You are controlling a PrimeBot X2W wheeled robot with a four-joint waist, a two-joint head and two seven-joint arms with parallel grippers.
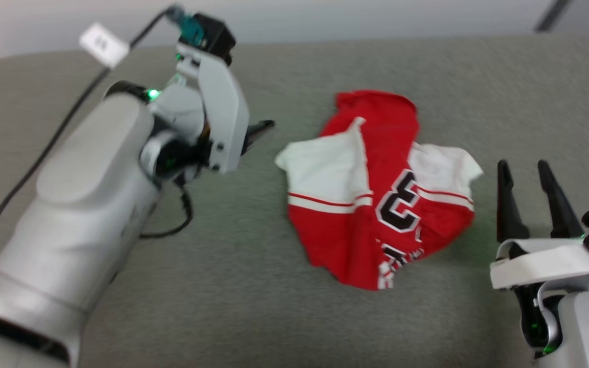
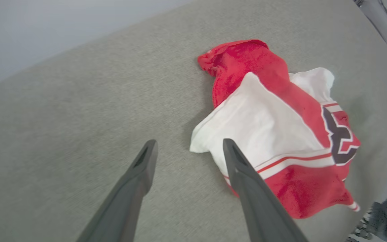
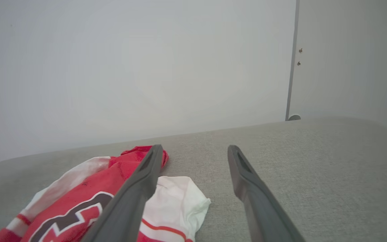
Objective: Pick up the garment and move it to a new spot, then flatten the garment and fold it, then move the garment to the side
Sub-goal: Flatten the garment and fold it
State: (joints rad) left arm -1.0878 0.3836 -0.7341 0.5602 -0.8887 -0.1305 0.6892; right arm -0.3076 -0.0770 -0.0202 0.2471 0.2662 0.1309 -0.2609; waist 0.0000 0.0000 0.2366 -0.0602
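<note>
Jaws L+R wide open, empty, beside garment (image 1: 348, 232).

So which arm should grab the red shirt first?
Left, probably. The left pincer is open and aimed at the white corner of the shirt; the right pincer points past it.

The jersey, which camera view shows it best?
The head view: the whole crumpled jersey lies uncovered. In the left wrist view a finger crosses its near edge; the right wrist view crops it, a finger covering part.
</note>
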